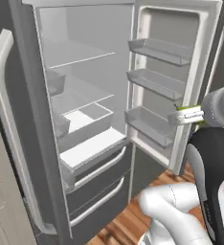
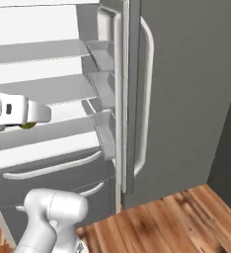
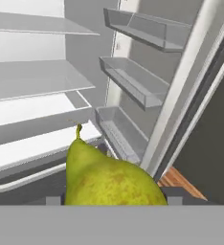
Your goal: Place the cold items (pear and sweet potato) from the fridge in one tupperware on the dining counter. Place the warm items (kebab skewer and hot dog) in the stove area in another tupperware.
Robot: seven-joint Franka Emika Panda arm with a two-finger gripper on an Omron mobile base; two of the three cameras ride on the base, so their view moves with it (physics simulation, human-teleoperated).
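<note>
The claw is clenched on the pear at the bottom centre of the hand view, in front of the open fridge. Its rounded skin could slip from the pads on a fast swing — or clip the door shelves at right. Below lies a wooden floor.

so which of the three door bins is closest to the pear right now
The lowest door bin: in the hand view its near end sits just beside the pear held in the end effector, while the middle bin and top bin hang higher up the door.
</note>
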